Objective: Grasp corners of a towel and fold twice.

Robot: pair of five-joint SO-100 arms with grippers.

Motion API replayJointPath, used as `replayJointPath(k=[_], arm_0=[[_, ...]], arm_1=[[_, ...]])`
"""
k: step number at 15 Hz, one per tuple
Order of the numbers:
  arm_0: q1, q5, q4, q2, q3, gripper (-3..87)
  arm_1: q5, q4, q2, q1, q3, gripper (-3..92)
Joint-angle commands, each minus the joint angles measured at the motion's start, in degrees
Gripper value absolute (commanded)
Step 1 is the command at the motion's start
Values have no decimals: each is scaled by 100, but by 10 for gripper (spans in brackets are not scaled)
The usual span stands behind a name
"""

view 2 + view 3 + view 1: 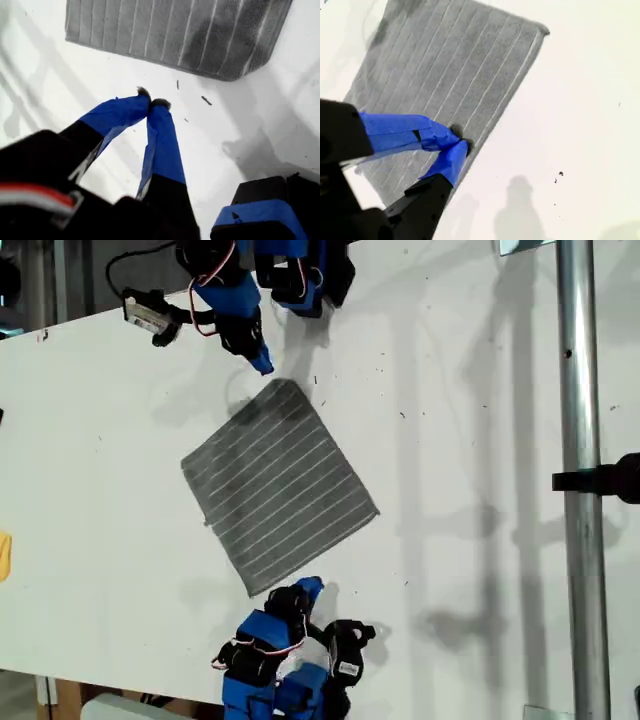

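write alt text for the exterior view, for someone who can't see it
A grey striped towel lies flat, turned like a diamond, on a white table. A blue-tipped arm reaches in from the view's top edge and another from the bottom, each near a corner. A metal pole runs down the view's right.

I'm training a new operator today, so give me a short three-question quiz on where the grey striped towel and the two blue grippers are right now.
1. True or false: the grey striped cloth towel is already folded in half.
2. Multiple choice: my first gripper is A) shut, over the bare white table, short of the towel; B) open around a towel corner; C) lifting the towel into the air.
3. Short answer: in the second wrist view, what lies under the tips of my second gripper?

Key: 1 false, it lies spread flat. 2 A. 3 the towel, near its edge.
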Motion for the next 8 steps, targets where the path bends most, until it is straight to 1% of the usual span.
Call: replayJointPath(k=[1,4,6,8], arm_0=[[281,237,396,-1107,-2004,-16],[369,624,439,-2241,-3560,-16],[369,747,598,-2742,-4280,-16],[360,976,589,-2900,-4509,-14]], arm_1=[[-352,264,-413,264,-826,-3],[-703,598,-879,527,-1310,4],[-896,782,-1046,729,-1547,40],[-923,826,-1081,809,-1573,130]])
